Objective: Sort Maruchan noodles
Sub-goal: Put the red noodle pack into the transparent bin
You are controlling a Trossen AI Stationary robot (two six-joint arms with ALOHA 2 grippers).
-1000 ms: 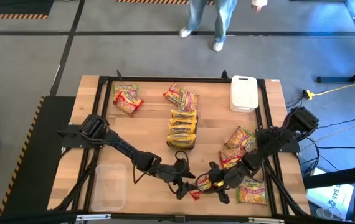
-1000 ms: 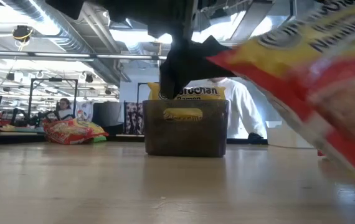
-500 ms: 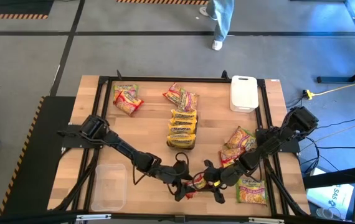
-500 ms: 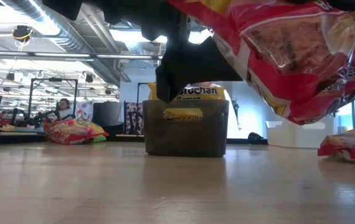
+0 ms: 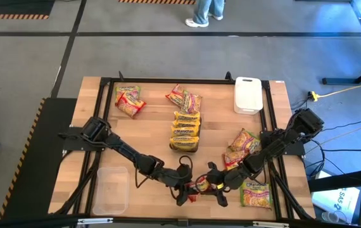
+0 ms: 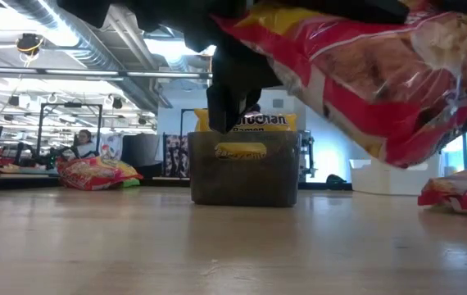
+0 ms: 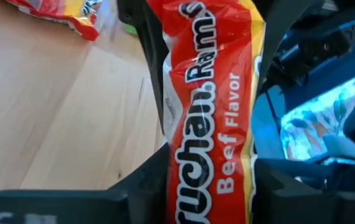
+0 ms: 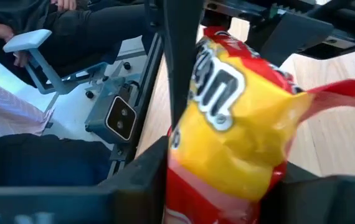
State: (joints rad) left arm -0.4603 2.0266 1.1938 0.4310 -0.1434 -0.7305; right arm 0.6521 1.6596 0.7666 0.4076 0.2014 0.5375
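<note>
A red Maruchan noodle packet (image 5: 201, 185) hangs above the table's near middle, between my two grippers. My left gripper (image 5: 190, 189) comes at it from the table's left and is shut on it. My right gripper (image 5: 213, 187) reaches in from the right and is starting to open around its other end. In the low view the red packet (image 6: 364, 82) floats high above the wood. Yellow packets stand in a dark tray (image 5: 185, 130) at the table's middle. Other packets lie at the far left (image 5: 128, 100), the far middle (image 5: 185, 98) and the right (image 5: 242, 147). My left gripper has the red packet (image 7: 208, 112) between its two fingers (image 7: 149, 106), one on each long edge. The fingers lie along the packet, slanting slightly down from the table's left. The packet is clear of the table. My right gripper has the packet's yellow-banded end (image 8: 227, 137) between its two fingers (image 8: 165, 162), coming from the table's right and slanting slightly down. The wrapper bulges and crumples in the gap. That end is also clear of the table.
A clear tray (image 5: 111, 190) sits at the near left and a white tray (image 5: 247, 95) at the far right. A green packet (image 5: 255, 193) lies near the right front corner. A person's legs (image 5: 202, 12) show on the floor beyond the table.
My right gripper has carried the red packet up and a little toward the table's left, in between my left gripper's fingers. My left gripper, wide open a second ago, has shut on the packet. The packet is higher and more level now.
</note>
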